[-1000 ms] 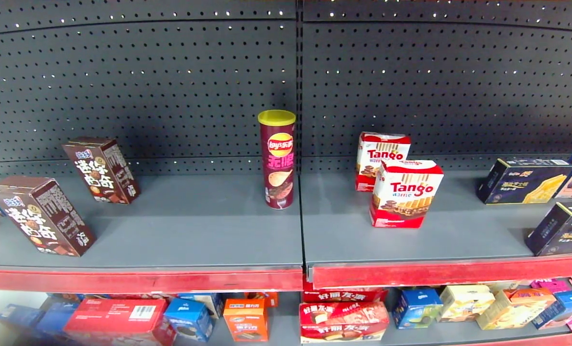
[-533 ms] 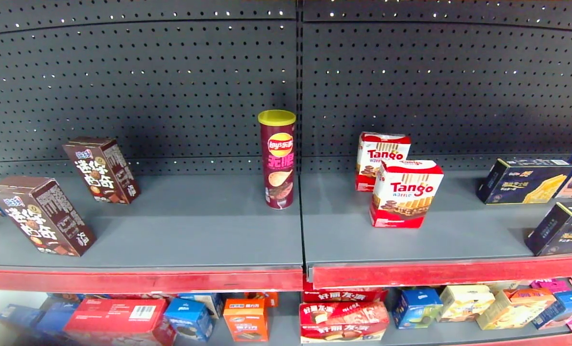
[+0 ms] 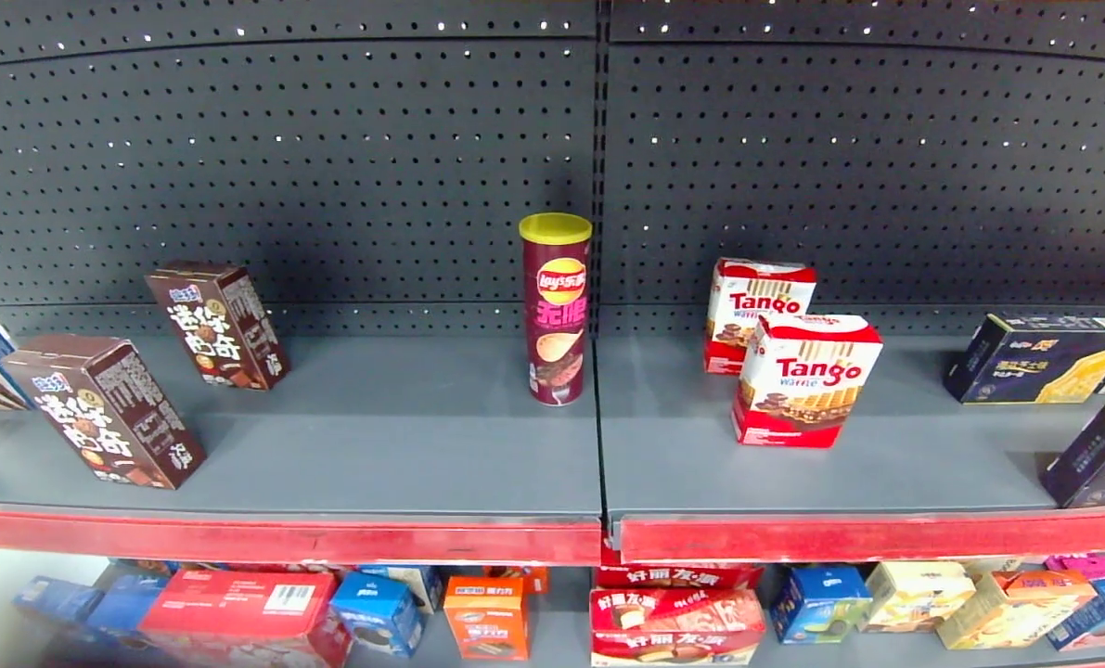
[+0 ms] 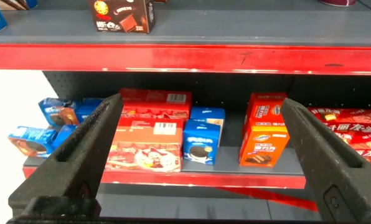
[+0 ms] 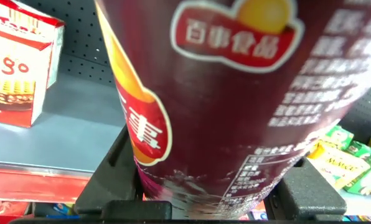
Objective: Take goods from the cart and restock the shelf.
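The right gripper [image 5: 210,186] is clamped on a maroon chip canister [image 5: 235,93], with its dark fingers pressed against opposite sides of the tube near its base. Beyond it a red-and-white wafer box [image 5: 17,62] stands on a grey shelf board. The left gripper [image 4: 201,106] is spread wide with nothing between its fingers. It faces the lower shelf [image 4: 232,158], where a red carton [image 4: 149,140], a blue cookie box [image 4: 203,137] and an orange box [image 4: 265,138] stand side by side. In the head view a second chip canister [image 3: 557,311] with a yellow lid stands upright at the centre of the frame on the upper shelf [image 3: 404,445], just left of the seam between its two boards. Right of centre, the front wafer box [image 3: 807,380] overlaps the rear wafer box [image 3: 756,306]. At the left, two brown cookie boxes [image 3: 102,413] [image 3: 218,325] stand upright, and dark blue boxes [image 3: 1039,357] sit at the right edge.
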Motion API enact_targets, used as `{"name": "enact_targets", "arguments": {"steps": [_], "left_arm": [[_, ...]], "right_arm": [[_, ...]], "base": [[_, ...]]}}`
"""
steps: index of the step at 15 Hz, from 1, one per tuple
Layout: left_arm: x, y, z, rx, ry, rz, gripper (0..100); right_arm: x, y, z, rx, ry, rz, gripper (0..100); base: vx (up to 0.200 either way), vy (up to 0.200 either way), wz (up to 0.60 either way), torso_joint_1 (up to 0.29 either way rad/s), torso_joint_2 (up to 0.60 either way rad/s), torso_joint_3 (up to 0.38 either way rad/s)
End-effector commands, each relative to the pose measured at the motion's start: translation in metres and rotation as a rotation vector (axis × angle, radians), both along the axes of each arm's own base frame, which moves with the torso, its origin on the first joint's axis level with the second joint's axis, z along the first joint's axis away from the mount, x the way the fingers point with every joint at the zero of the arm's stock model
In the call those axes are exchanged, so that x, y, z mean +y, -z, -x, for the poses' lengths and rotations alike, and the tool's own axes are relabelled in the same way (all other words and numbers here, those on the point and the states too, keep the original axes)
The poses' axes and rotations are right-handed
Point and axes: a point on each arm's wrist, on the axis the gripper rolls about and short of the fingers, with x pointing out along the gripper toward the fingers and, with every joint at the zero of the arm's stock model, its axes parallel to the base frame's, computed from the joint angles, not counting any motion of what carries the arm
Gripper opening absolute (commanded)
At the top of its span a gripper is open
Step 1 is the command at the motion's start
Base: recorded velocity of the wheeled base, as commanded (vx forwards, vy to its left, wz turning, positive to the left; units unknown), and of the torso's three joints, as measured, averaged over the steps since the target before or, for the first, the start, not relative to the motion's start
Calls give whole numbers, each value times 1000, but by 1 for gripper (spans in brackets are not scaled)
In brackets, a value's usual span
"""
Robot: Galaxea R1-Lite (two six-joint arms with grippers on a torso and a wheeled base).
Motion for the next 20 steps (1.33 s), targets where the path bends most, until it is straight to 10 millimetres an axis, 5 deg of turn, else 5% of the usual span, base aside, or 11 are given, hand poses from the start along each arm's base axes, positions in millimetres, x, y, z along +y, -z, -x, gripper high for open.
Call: {"name": "enact_targets", "arguments": {"steps": [1,7,9,11,14,16,20], "left_arm": [[0,0,0,1,-1,0,100],[-1,-10,-6,71,58,-158,100],[-2,-82,-32,116,126,-199,100],[-3,-128,-69,90,137,-203,100],[-18,-160,-126,58,282,-212,100],[-29,-159,-160,97,331,-213,100],[-55,-161,-206,134,426,-205,100]], "right_arm": [[0,-1,0,-2,2,0,0],[0,-25,13,-125,51,-8,0],[-2,-67,15,-235,151,-43,0],[-1,-94,24,-297,189,-58,0],[2,-114,61,-281,275,-93,0],[7,-102,106,-201,458,-136,0],[18,-44,156,-10,475,-140,0]], "base": [[0,0,0,0,0,0],[0,0,0,0,0,0],[0,0,0,0,0,0],[0,0,0,0,0,0],[0,0,0,0,0,0],[0,0,0,0,0,0],[0,0,0,0,0,0]]}}
